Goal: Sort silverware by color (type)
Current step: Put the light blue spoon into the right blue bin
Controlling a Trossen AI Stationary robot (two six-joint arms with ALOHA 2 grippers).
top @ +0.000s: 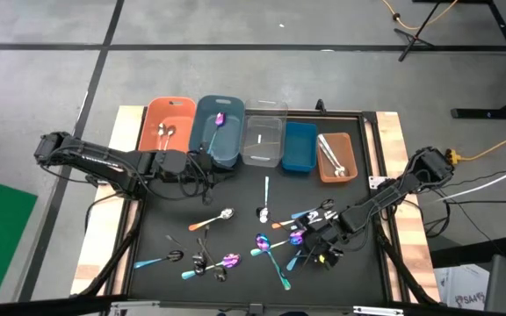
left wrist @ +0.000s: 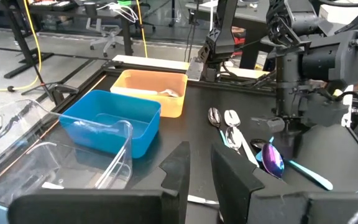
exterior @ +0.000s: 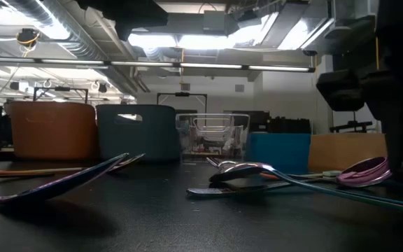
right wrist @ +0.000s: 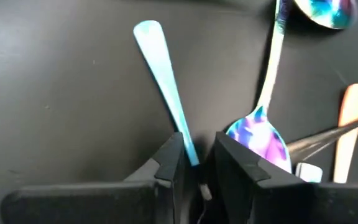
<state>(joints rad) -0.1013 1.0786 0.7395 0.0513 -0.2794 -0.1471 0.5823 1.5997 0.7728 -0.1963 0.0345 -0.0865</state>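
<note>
Teal-handled spoon (right wrist: 166, 87) lies flat nr table's (top: 156, 237) right edge, handle betw right gripper (right wrist: 197, 155) fingers, not yet clamped. Thin, stiff, slick; grab mid-handle. Left gripper (left wrist: 197, 163) by bins, fingers apart, empty.

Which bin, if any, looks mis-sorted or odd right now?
Nothing looks spilled or damaged. The clear bin and blue bin appear to hold no silverware, while most pieces lie loose on the mat. The right gripper has its fingers around a teal handle; the left gripper sits by the grey-blue bin.
</note>
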